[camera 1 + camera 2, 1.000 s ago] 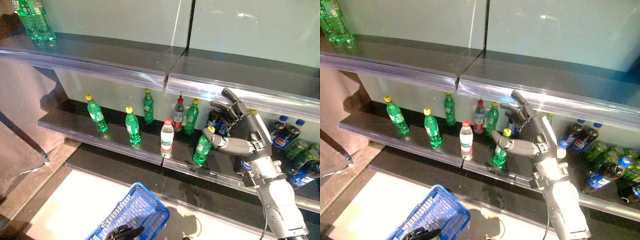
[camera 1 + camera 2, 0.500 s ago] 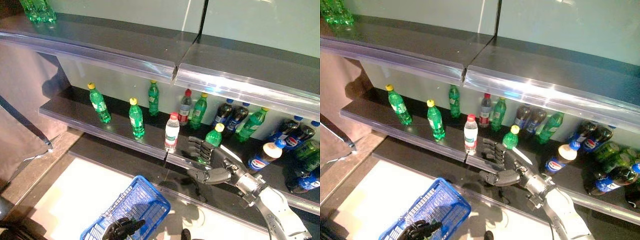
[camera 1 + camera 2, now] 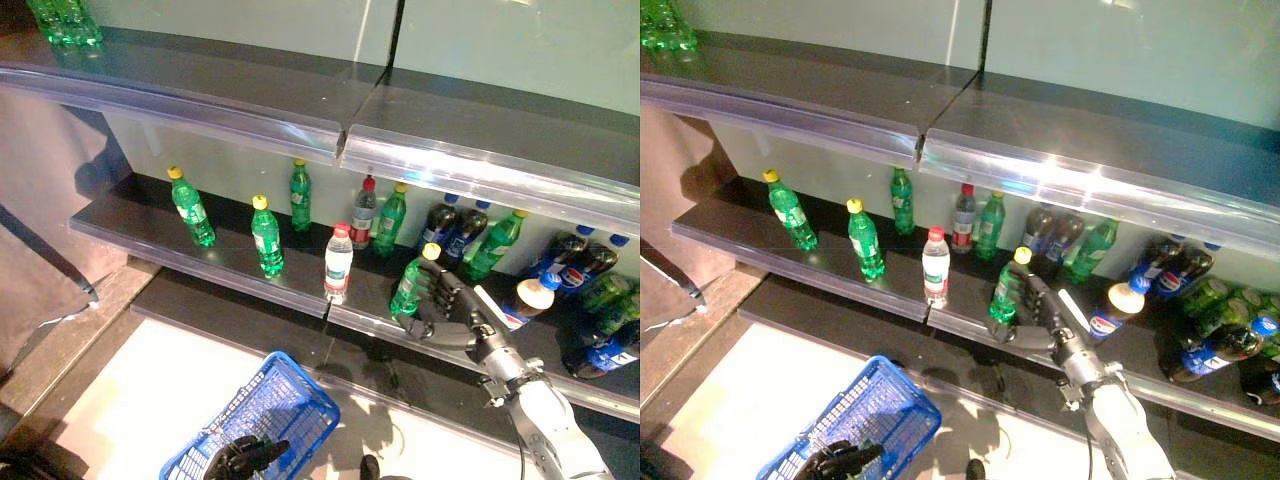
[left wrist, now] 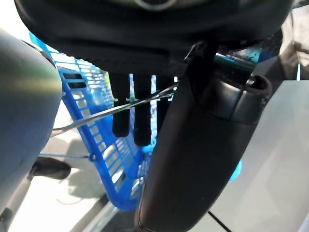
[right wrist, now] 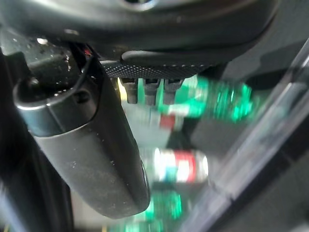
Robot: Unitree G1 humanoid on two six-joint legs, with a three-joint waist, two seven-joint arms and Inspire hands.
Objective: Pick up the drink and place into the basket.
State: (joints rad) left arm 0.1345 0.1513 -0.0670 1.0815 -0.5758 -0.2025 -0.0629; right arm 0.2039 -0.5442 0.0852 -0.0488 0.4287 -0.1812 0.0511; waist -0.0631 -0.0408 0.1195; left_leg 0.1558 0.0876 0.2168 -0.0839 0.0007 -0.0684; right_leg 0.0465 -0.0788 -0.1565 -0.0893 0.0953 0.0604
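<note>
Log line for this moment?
phase: reach | right hand: open beside green bottle, shelf edge | left hand: on blue basket handle | drink: not picked

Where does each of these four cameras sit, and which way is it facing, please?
Left eye view: head, looking down at the shelf; right hand by a green bottle.
Right eye view: same scene, slightly offset.
Left wrist view: along the left hand, fingers through the blue basket.
Right wrist view: along the right hand toward blurred bottles.
Eye views share the basket.
</note>
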